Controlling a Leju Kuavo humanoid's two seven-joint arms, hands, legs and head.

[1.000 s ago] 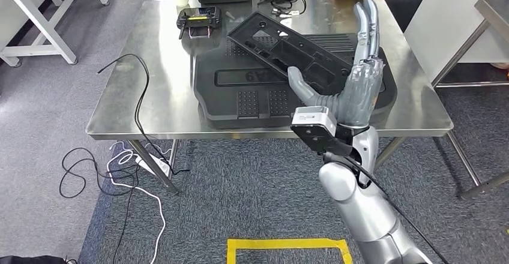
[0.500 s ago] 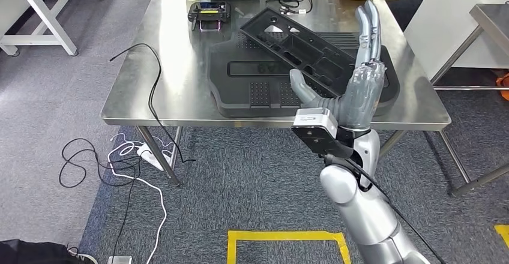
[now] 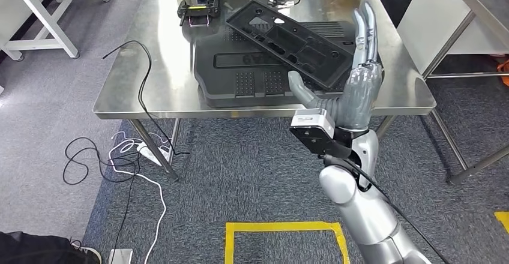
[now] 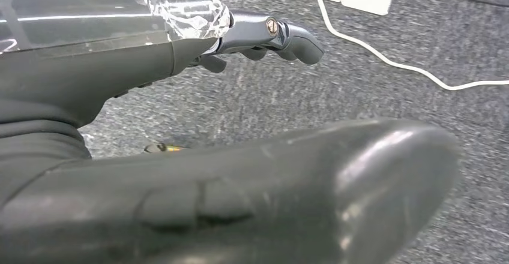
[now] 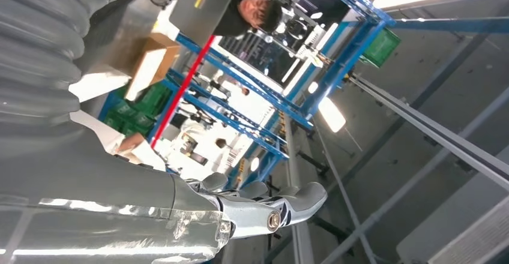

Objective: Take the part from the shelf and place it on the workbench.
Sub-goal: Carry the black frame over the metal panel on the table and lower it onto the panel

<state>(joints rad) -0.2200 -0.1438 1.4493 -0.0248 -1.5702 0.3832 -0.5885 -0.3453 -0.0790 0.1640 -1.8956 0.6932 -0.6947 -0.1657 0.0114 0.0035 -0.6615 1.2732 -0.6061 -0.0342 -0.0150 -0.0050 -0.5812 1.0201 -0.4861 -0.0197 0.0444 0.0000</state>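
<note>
Placing step looks finished: black part (image 3: 288,36) lies tilted on the dark tray (image 3: 240,84) on the workbench (image 3: 150,90). Right hand (image 3: 354,90) raised, fingers straight and apart, empty. Left hand (image 4: 180,174) hanging, fingers uncurled, empty. Next, probably only lowering the arm.

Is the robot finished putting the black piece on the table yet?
Looks nearly done. The long black part already lies on the steel workbench, resting tilted across a bigger black panel. The right hand is raised and holds nothing. The left hand hangs over the carpet, holding nothing. Probably only stepping away remains.
</note>
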